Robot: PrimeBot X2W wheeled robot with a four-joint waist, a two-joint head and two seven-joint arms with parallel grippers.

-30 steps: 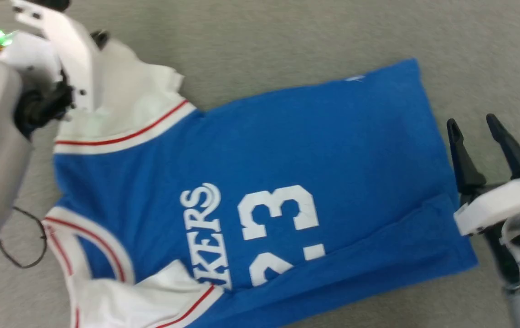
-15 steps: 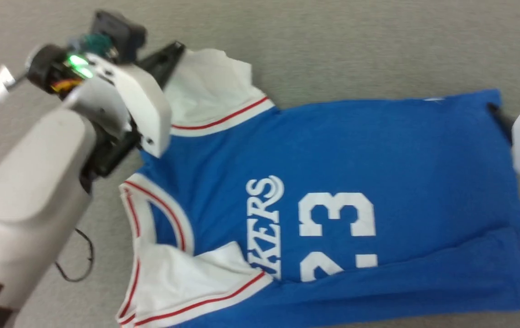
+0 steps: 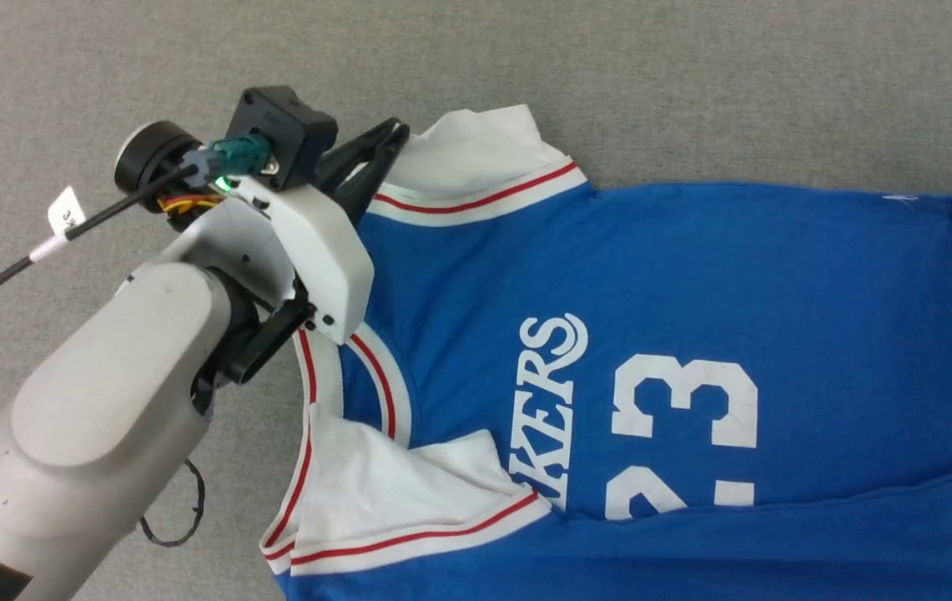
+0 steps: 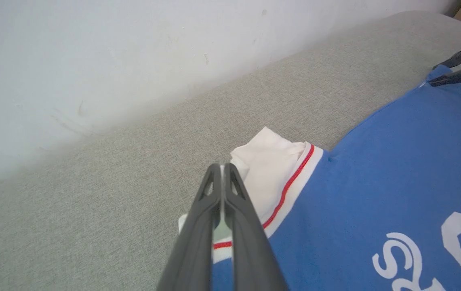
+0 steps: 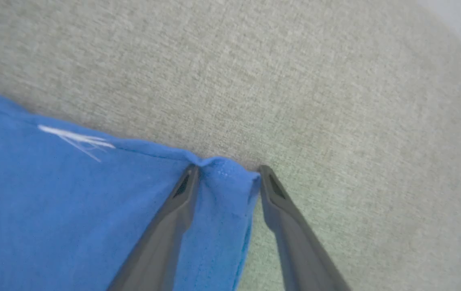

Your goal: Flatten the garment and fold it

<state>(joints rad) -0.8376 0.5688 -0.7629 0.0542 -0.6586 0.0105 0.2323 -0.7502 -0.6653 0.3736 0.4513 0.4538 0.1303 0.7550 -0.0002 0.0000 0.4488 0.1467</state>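
Note:
The royal-blue garment [image 3: 676, 275] lies spread on the grey surface, its white lettering and 23 facing up. Its upper white sleeve [image 3: 476, 167] with red trim lies stretched out; the lower sleeve [image 3: 375, 492] is folded over by the collar. My left gripper [image 3: 388, 138] is shut at that upper sleeve's edge, and in the left wrist view a sliver of pale sleeve cloth [image 4: 254, 178] sits between its fingers [image 4: 238, 210]. My right gripper [image 5: 227, 169] is open, its jaws straddling the far hem corner [image 5: 224, 190] of the garment [image 5: 72, 210].
Grey fabric surface [image 3: 692, 83] runs all around the garment. A pale wall [image 4: 113, 60] rises behind its far edge. A black cable [image 3: 17, 267] hangs from my left wrist, and a thin dark loop [image 3: 183, 517] lies by the forearm.
The camera has swung, shifting the whole picture. My left gripper, still shut at the upper sleeve, has risen a little. My right gripper went from beside the hem to its far corner.

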